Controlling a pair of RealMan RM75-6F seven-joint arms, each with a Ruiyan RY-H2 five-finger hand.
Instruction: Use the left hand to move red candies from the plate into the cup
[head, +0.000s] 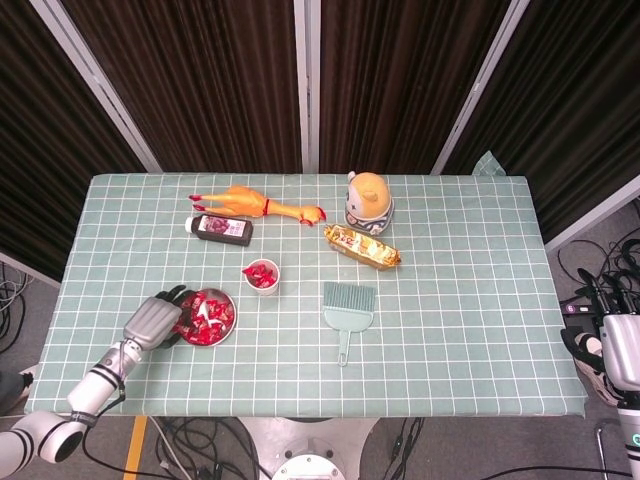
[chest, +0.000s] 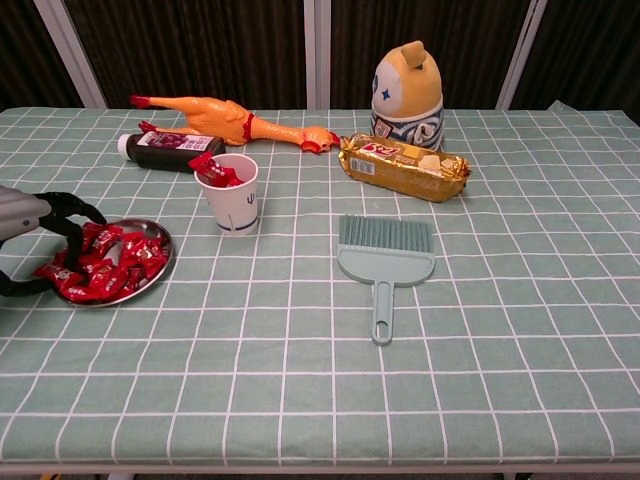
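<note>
A round metal plate (head: 234, 313) (chest: 165, 262) near the table's front left holds a heap of red candies (head: 211, 311) (chest: 112, 264). A white cup (head: 262, 277) (chest: 232, 196) with red candies in it stands upright just behind and to the right of the plate. My left hand (head: 152, 322) (chest: 28, 232) reaches over the plate's left side. Its dark fingers (chest: 70, 235) curve down onto the candies with the thumb low beside them. Whether a candy is pinched does not show. My right hand (head: 618, 350) hangs off the table's right edge, its fingers unclear.
Behind the cup lie a rubber chicken (head: 255, 204) (chest: 225, 118) and a dark bottle (head: 220, 228) (chest: 170, 145). A yellow toy figure (head: 368, 200) (chest: 407, 90), a gold snack pack (head: 362, 247) (chest: 403, 167) and a green hand brush (head: 348, 310) (chest: 386, 255) sit mid-table.
</note>
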